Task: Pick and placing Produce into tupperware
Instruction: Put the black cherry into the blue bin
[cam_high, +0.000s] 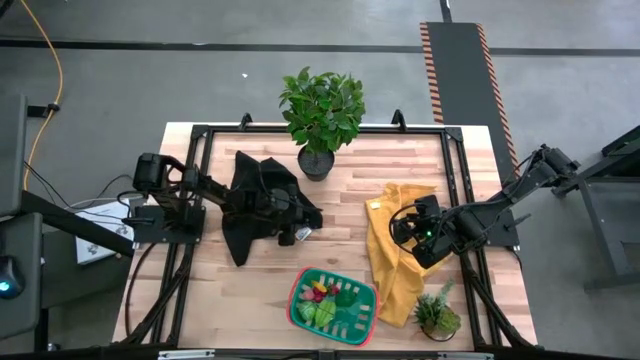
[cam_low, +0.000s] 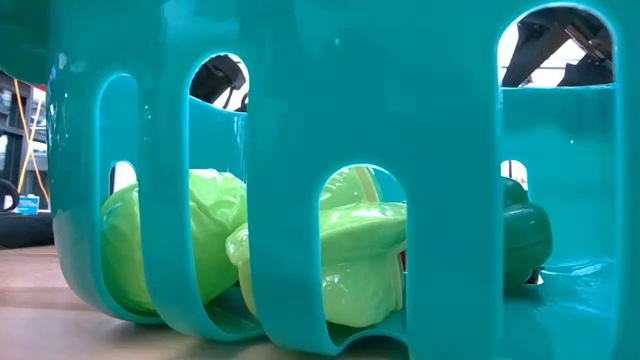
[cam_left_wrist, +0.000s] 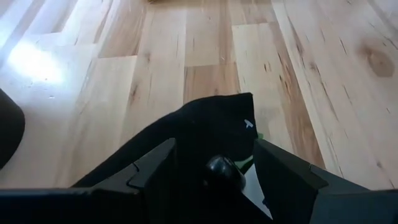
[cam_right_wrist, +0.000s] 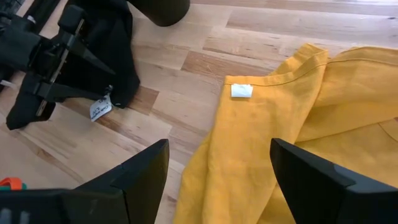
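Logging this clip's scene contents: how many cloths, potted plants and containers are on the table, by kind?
Cloths: 2, a black cloth under the left hand and a yellow cloth under the right hand.
Potted plants: 2, a large potted plant and a small potted plant.
Containers: 1, the tupperware, holding produce.
Total: 5

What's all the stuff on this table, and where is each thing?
tupperware: one, green with red rim, front middle of table.
produce: several pieces, lime green, dark green, red and pink, inside the tupperware.
black cloth: one, left of centre, under the left claw.
yellow cloth: one, right of centre, under the right claw.
big potted plant: one, green, dark pot, back edge.
small potted plant: one, green, front right corner.
table: one, pale wood.
left claw: closed on the black cloth.
right claw: open, over the yellow cloth.
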